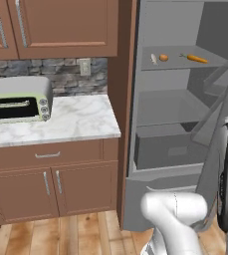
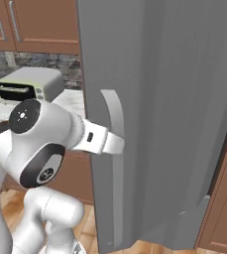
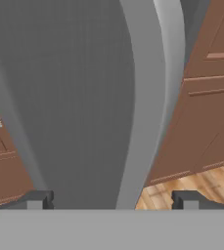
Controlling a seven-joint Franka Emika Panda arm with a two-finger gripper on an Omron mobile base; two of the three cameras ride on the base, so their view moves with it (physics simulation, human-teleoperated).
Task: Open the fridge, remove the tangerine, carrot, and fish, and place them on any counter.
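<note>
The fridge stands open, its door swung far out toward me. On an upper shelf lie the pale fish, the round tangerine and the carrot, side by side. My gripper is at the door's long vertical handle, which runs between the two widely spread fingertips with a gap on each side. The gripper is open and holds nothing. In the right base view my hand reaches the handle at mid height.
The marble counter lies left of the fridge and carries a toaster oven at its left end. Wooden upper cabinets hang above it, drawers and doors below. More wooden cabinets stand past the door's edge.
</note>
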